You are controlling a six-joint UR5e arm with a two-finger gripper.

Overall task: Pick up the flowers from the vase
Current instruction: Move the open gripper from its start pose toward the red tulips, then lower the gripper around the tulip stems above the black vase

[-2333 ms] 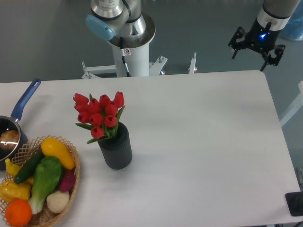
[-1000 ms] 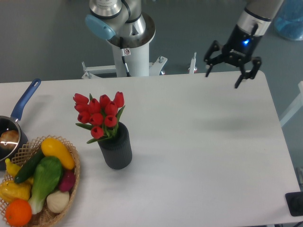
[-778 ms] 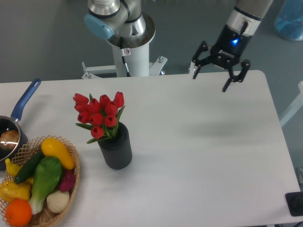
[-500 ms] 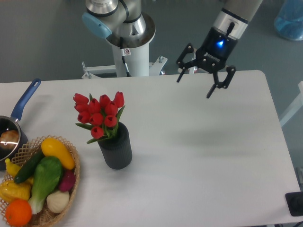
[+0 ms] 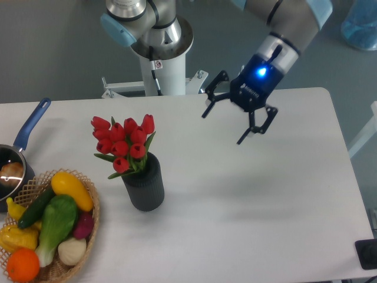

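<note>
Flowers (image 5: pixel 125 143) upright in vase (image 5: pixel 144 184) at table (image 5: pixel 247 194) left, well apart from gripper (image 5: pixel 225 124), fingers spread wide, hovering tilted above back middle, bare tabletop between, basket (image 5: pixel 88 194) beside vase.

One fixed camera — high, angled down across the table (image 5: pixel 247 200).
</note>
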